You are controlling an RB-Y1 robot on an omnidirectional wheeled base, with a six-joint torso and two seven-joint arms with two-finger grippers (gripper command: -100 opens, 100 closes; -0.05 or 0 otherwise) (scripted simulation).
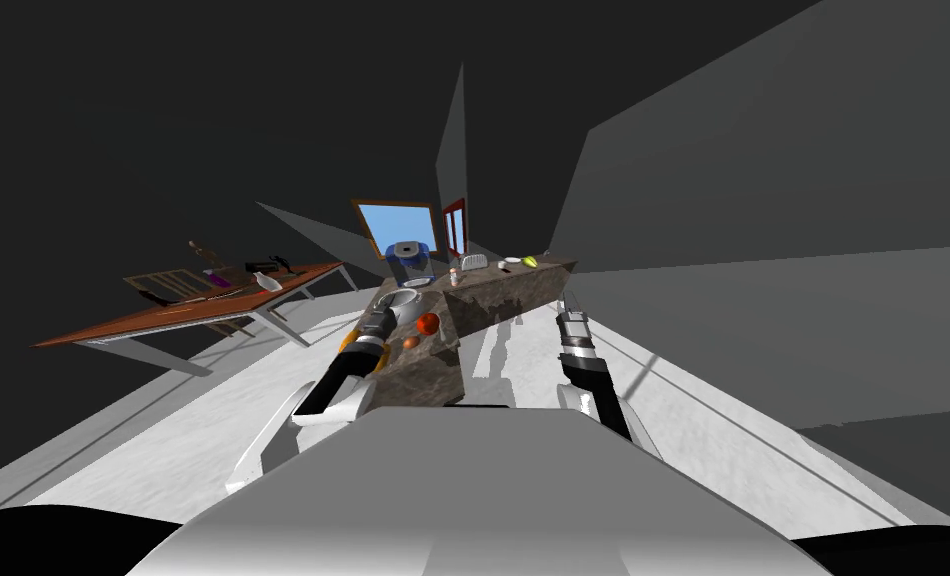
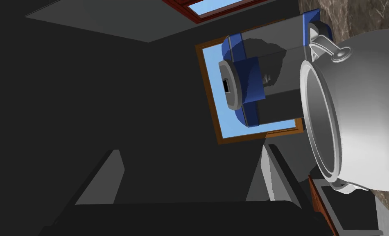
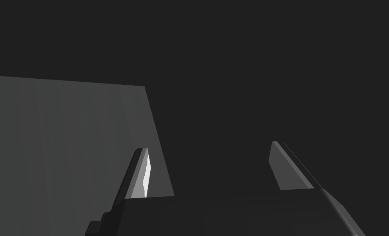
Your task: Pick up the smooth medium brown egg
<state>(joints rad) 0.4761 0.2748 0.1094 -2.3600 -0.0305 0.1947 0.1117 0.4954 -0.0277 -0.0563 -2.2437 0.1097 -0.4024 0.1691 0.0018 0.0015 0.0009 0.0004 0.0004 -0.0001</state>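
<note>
Small brown egg [image 1: 410,342], barely distinguishable, lies on the marbled brown counter [image 1: 421,378]; my left gripper's [image 1: 381,318] state I cannot tell, my right gripper [image 3: 208,145] is spread.

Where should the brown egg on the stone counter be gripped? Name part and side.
Probably across its rounded middle, from above: the egg lies low on the counter, with a red fruit close beside it, leaving little room for a sideways approach.

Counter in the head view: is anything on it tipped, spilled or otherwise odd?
Nothing stands out. The grey pot stands upright on the counter, the brown egg and a red round fruit lie beside it, and no spill shows.
</note>
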